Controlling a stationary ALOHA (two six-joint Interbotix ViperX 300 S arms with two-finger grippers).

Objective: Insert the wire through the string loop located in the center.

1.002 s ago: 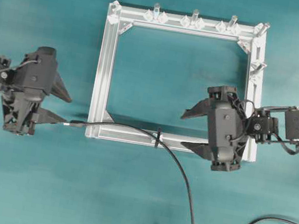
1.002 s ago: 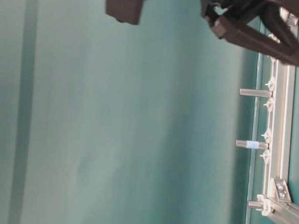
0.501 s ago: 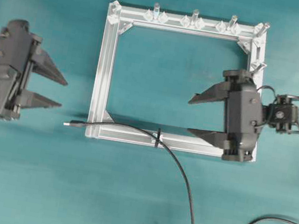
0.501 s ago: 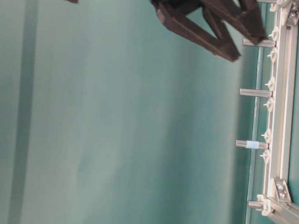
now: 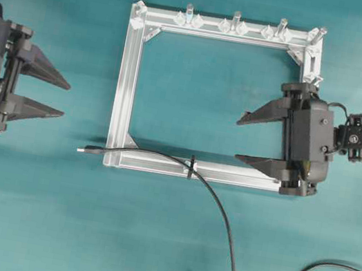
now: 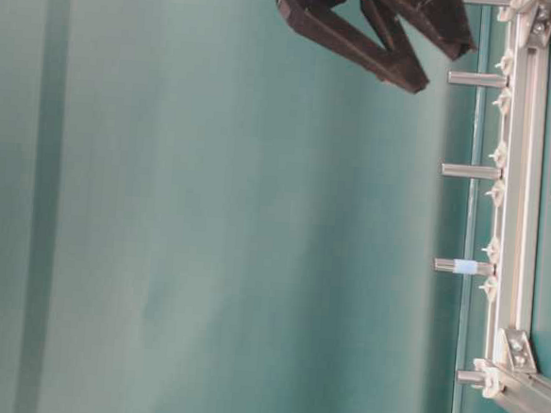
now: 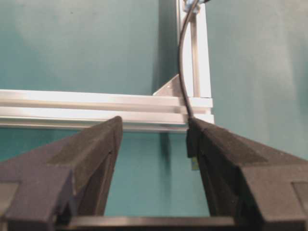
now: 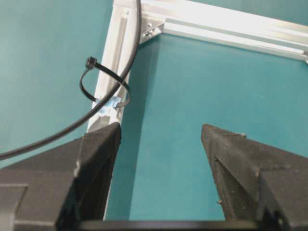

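Wire (image 5: 163,155) already runs through string loop (image 5: 192,165) on frame (image 5: 126,84) near bar, plug end lying past left corner — task appears done. Left gripper (image 5: 58,98) and right gripper (image 5: 245,139) both spread wide, holding nothing, prob. clear of wire to avoid snagging.

Left end effector (image 5: 47,96) – body cut off by the left edge in overhead view; table-level view doesn't show it. Right end effector (image 5: 247,140) – arm runs off the right edge overhead, fingers (image 6: 353,42) cropped at the top in table-level view. The wire (image 5: 219,216) leaves the bottom edge overhead; its plug tip is visible just beside the finger in the left wrist view. The string loop (image 5: 191,165) – too small overhead to tell whether the wire passes inside it. Frame (image 6: 522,167) cropped at the right in table-level view.
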